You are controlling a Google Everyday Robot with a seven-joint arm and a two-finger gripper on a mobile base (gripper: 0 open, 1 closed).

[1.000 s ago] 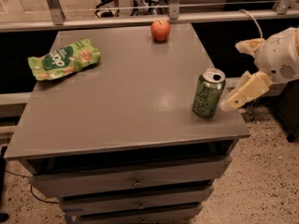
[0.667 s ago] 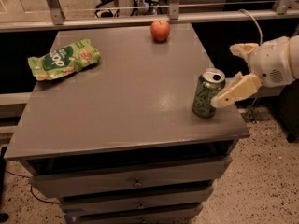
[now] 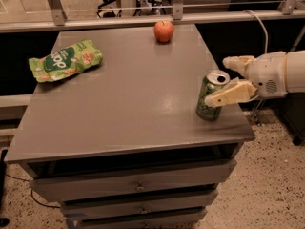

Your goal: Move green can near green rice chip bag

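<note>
the green can (image 3: 206, 109) was seen upright near the right front corner of the table (image 3: 128, 109), well apart from the green rice chip bag (image 3: 66, 60) at the far left. the gripper (image 3: 217, 80) was set at the can from the right, its fingers (image 3: 233, 93) spread open to either side of it, apparently not yet clamped.

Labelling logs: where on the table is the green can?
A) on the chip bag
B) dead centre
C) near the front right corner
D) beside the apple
C: the green can stands by the front right corner, with the gripper at it, jaws open.
</note>
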